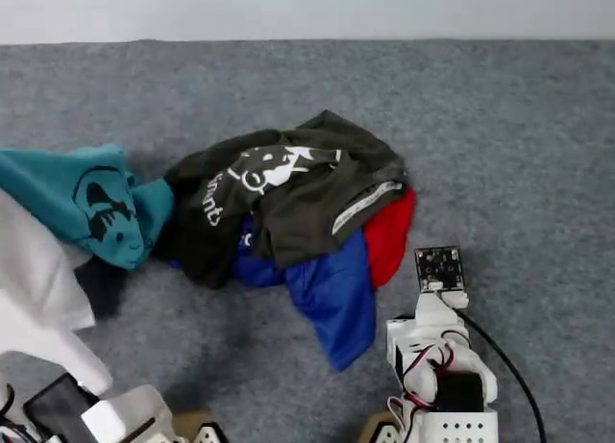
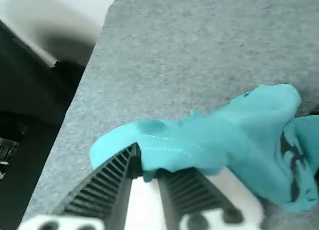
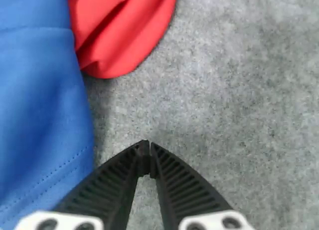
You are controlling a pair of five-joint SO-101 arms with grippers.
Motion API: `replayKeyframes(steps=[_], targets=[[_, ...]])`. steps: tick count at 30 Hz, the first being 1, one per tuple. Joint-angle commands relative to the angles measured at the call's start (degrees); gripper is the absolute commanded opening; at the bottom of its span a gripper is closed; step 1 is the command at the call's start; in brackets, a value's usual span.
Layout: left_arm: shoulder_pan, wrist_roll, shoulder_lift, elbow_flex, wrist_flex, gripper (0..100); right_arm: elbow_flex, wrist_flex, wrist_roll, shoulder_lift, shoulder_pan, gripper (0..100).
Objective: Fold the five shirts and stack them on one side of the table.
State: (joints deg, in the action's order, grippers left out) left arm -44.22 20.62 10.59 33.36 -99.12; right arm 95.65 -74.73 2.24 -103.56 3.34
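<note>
Left gripper: clenched, it is pinching a hem of the teal shirt. From the pinch, the shirt is stretching away in one long band, its long axis running out to the right of the gripper. Its far end, bearing a dark print, is bunching up where it meets the pile. A white shirt is lying under and beside this gripper, on the side toward the pile.

Right gripper: clenched on nothing, it is hovering over bare bench. The blue shirt is lying just beside it on the pile's side. That shirt's long axis is running from the pile back toward this arm's base, with a stitched hem nearest the gripper. The red shirt is lying just ahead of the tips, its rounded fold pointing toward them without touching.

Pile: the dark shirt is sitting crumpled on top, print upward, covering the far ends of the blue and red shirts.

Edges and room: the bench edge is running close along the outer side of the left gripper. Open grey surface is lying beyond the pile and on the outer side of the right gripper.
</note>
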Motion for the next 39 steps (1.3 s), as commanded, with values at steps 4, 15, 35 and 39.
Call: replayKeyframes(steps=[4, 15, 35, 39], targets=[[-3.5, 3.3, 2.9, 2.3, -0.4, 2, 0.8, -0.3, 0.5, -0.3, 0.0, 0.9], [-16.9, 8.4, 2.9, 2.5, 1.2, 35, 0.8, -0.3, 0.5, -0.3, 0.0, 0.9], [36.8, -10.5, 2.5, -10.1, -1.3, 35, 0.8, -0.3, 0.5, -0.3, 0.0, 0.9], [48.7, -10.3, 2.0, -17.4, 1.1, 35, 0.8, -0.3, 0.5, -0.3, 0.0, 0.9]])
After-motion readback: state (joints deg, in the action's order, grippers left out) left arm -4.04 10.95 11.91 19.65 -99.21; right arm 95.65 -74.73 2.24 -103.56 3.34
